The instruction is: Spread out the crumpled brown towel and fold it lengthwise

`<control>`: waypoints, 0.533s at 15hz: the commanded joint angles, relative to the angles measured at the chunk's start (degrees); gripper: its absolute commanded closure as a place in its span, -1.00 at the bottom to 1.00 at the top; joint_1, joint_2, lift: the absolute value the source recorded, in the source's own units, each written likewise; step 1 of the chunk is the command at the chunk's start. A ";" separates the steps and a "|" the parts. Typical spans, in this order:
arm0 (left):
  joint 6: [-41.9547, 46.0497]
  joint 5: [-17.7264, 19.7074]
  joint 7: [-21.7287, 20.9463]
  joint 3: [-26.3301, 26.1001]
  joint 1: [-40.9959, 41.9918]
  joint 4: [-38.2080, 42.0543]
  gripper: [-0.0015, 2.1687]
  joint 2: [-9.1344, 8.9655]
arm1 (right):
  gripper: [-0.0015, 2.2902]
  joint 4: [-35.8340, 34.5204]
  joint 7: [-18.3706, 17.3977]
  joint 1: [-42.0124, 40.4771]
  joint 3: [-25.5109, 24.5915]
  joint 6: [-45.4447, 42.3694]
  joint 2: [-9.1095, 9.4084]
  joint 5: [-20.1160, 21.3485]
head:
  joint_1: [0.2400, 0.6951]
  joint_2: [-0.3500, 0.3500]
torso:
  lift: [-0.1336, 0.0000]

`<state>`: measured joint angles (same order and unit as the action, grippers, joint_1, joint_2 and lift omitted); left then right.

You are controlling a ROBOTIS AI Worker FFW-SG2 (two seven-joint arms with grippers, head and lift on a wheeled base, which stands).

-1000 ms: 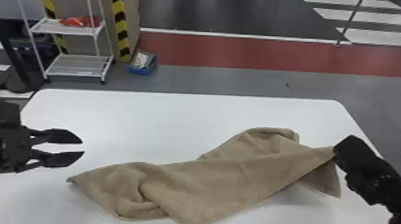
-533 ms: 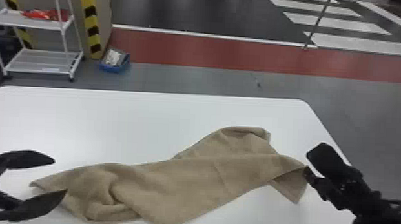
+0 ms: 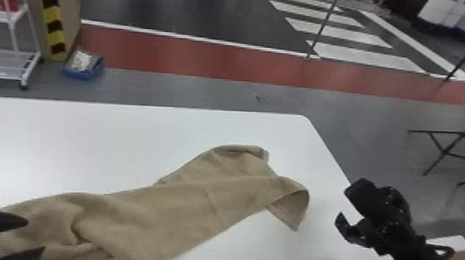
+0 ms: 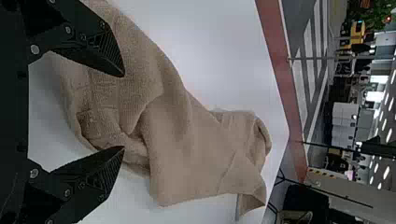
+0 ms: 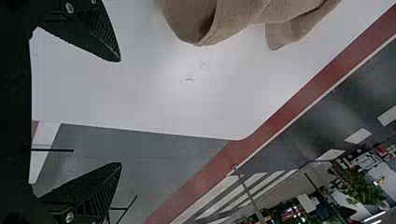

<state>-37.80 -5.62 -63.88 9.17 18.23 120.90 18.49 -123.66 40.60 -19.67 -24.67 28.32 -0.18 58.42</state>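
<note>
One brown towel | left end by left gripper | right gripper apart

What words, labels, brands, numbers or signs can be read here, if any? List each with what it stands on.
No text can be read.
White table: faint marks, too faint to tell whether they are print.
Brown towel: no lettering I can make out.
Black-and-yellow hazard stripes and white crosswalk stripes: markings, no readable words.
</note>
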 commanded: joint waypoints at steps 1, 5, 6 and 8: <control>-1.01 1.23 -0.90 -0.91 0.49 0.04 -0.62 0.23 | -0.96 -0.70 -0.09 -1.24 -2.66 -0.06 0.23 -1.38 | 1.00 -1.00 | -0.91; -1.36 0.52 0.07 -2.93 0.31 -1.54 -0.62 0.41 | -0.96 -0.53 -0.17 -1.60 -3.19 -0.06 0.23 -2.26 | 1.00 -1.00 | -0.91; -1.18 0.17 0.25 -3.37 0.13 -1.89 -0.62 0.41 | -0.96 -0.44 -0.26 -1.60 -3.10 -0.06 0.23 -2.35 | 1.00 -1.00 | -0.91; -1.18 -0.44 0.95 -4.51 -0.22 -2.86 -0.62 0.50 | -0.96 -0.35 -0.26 -1.60 -3.10 -0.06 0.23 -2.52 | 1.00 -1.00 | -0.91</control>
<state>-39.08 -5.58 -63.17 5.47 18.26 118.70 18.92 -124.12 40.34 -21.27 -27.77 28.26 -0.18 55.97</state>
